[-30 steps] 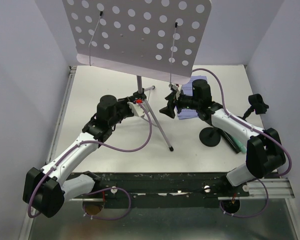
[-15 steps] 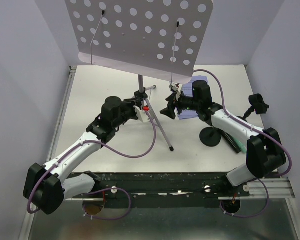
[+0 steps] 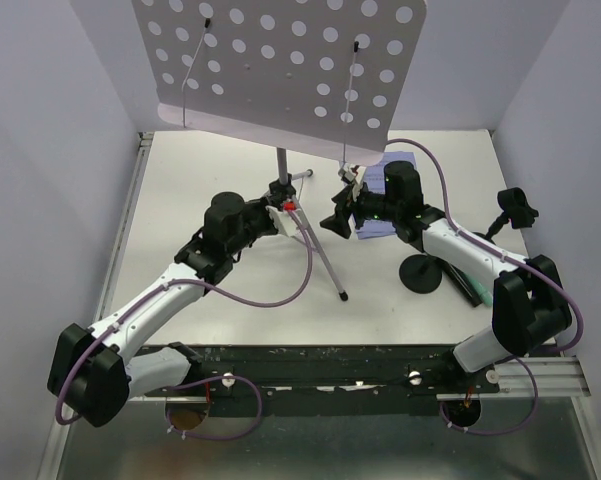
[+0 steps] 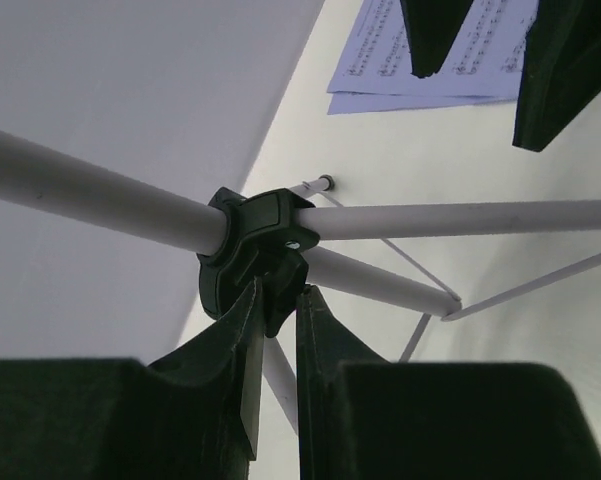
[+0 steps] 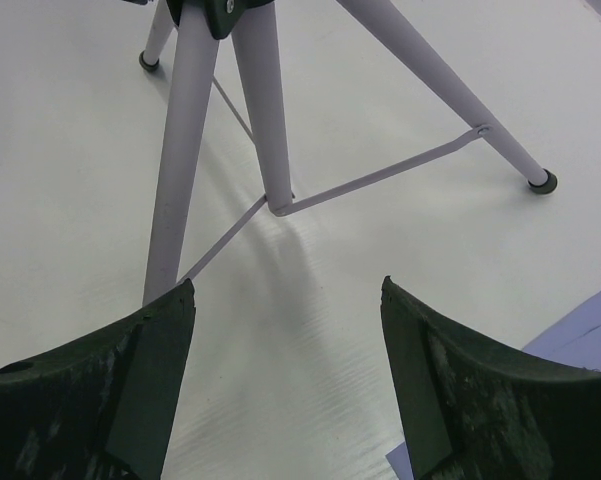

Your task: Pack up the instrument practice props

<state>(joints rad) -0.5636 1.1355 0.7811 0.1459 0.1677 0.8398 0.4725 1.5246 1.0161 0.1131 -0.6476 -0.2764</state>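
**Left hand narrowed at the tripod hub; right hand wide and empty**

1. Landmark. The silver tripod pole (image 3: 280, 165) stands upright on the white surface (image 3: 200, 170), legs spread. It carries the lilac perforated plate (image 3: 280, 60) at its top, tilted toward the arms. The legs meet the pole at a black hub (image 4: 255, 235).

2. Left hand (image 4: 278, 300). It sits directly against the hub, reaching in from the tripod's left. The jaws are narrow, with only a slim gap between them. Its fingers (image 4: 325, 345) stand one on each side of the hub's lower lug, with one leg running down behind the gap. I cannot tell whether the pads actually pinch the lug.

3. Right hand (image 5: 287, 290). It is just to the right of the tripod, low and facing the legs. The jaws are wide apart and nothing lies between them. The nearest leg and its thin brace wires are ahead of the fingertips, not touching them.

4. Other props, placed from the tripod.
- The lilac sheet-music pages (image 4: 375, 60) lie flat on the surface to its right, beneath the right hand's wrist.
- One black round-based clip holder (image 3: 420, 272) stands right of the tripod's near foot, close to the right forearm.
- The second clip holder (image 3: 513, 208) stands farther right, well apart from the tripod.
- The teal microphone (image 3: 469, 287) lies beside the first holder, partly hidden by the right arm.
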